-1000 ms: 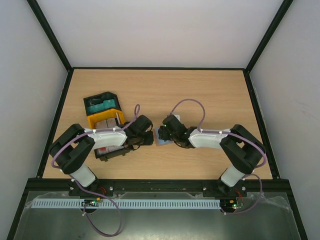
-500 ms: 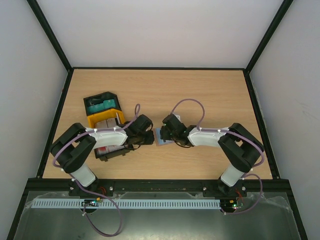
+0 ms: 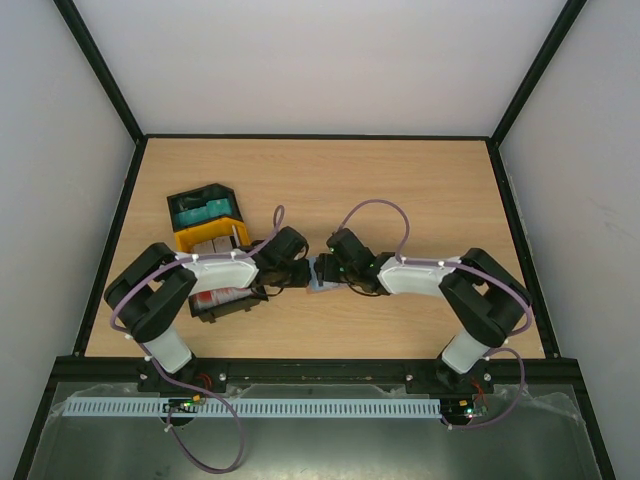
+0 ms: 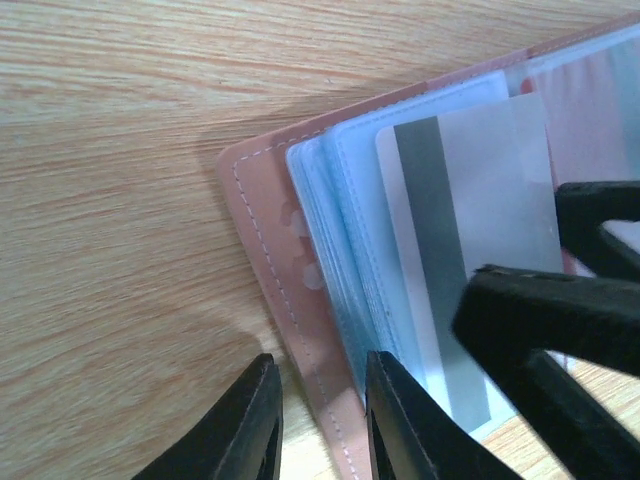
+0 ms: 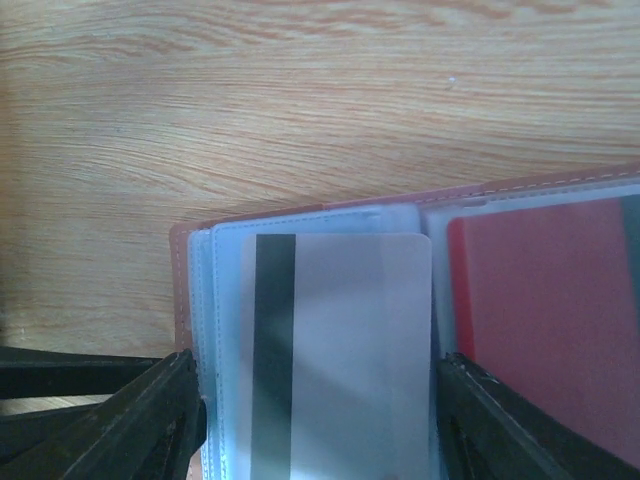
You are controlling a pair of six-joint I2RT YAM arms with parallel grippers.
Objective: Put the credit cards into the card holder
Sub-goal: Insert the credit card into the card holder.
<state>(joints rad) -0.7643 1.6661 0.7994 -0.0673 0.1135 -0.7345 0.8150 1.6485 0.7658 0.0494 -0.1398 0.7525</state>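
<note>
the card holder lies open on the table, near its middle, between the two arms. the left gripper is closed narrowly on the pinkish cover at the holder's left edge, which sits between its two fingers. a stack of clear sleeves fans out from that cover, and a pale card with a dark stripe lies over them. the right gripper straddles this card, one finger on each long side. its jaws stand wide, but it cannot be told whether they pinch the card. a red card sits in the holder's right page. well to the left, a yellow tray and a black tray stand side by side.
</note>
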